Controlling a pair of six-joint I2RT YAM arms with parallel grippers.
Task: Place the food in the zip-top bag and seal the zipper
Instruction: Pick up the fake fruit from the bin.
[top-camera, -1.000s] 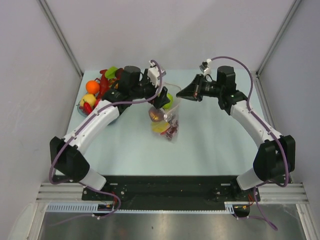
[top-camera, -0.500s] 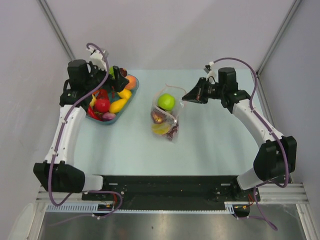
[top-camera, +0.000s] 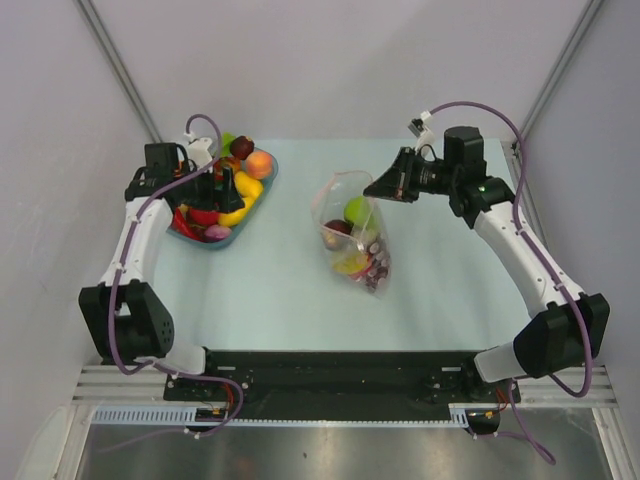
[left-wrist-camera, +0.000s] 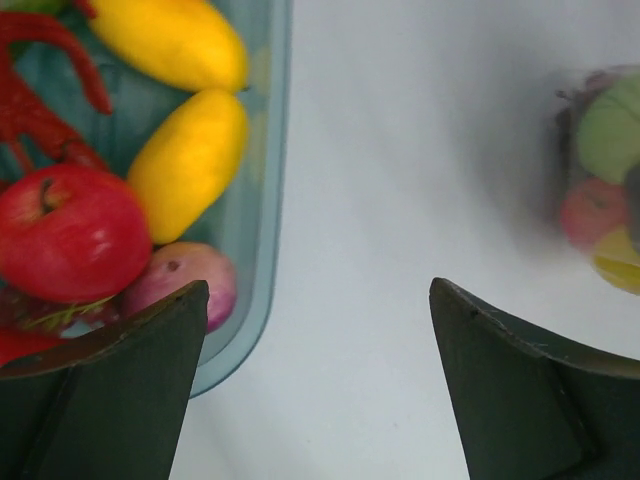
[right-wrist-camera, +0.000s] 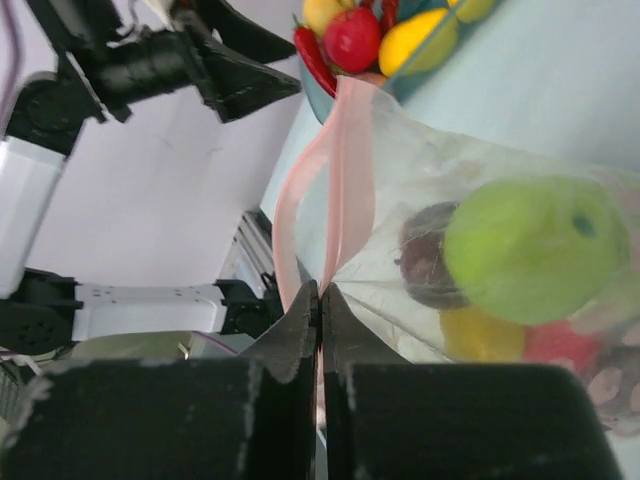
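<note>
Zip-top bag (top-camera: 352, 235) lies near the middle of the pale surface (top-camera: 280, 300), well apart from the dish (top-camera: 200, 243) at the far left. The right arm (top-camera: 520, 255) reaches in from the right side, and the left arm (top-camera: 135, 245) bends over the dish. The bag is clear and crinkly, and its mouth end points toward the right hand (top-camera: 372, 188), which grips it at one corner. The mouth gapes in a loop.

Food sits in both places. Inside the bag are a green apple (right-wrist-camera: 530, 245), a dark round piece (right-wrist-camera: 425, 265), a yellow piece (right-wrist-camera: 480, 335) and something red (right-wrist-camera: 555, 345). The blue-rimmed dish holds a red apple (left-wrist-camera: 70, 235), two yellow pieces (left-wrist-camera: 185, 160), a pinkish-purple piece (left-wrist-camera: 185, 285) and a peach (top-camera: 260, 163) at its far end, among others.

The left hand (left-wrist-camera: 318, 295) hangs above the right edge of the dish with its fingers spread wide and nothing between them; one finger is over the red apple and the pinkish piece, the other over bare surface.

The right hand has its fingers pressed together, pinching the zipper (right-wrist-camera: 345, 190), the pale pink strip that runs along the bag's mouth and straight into the fingertips
</note>
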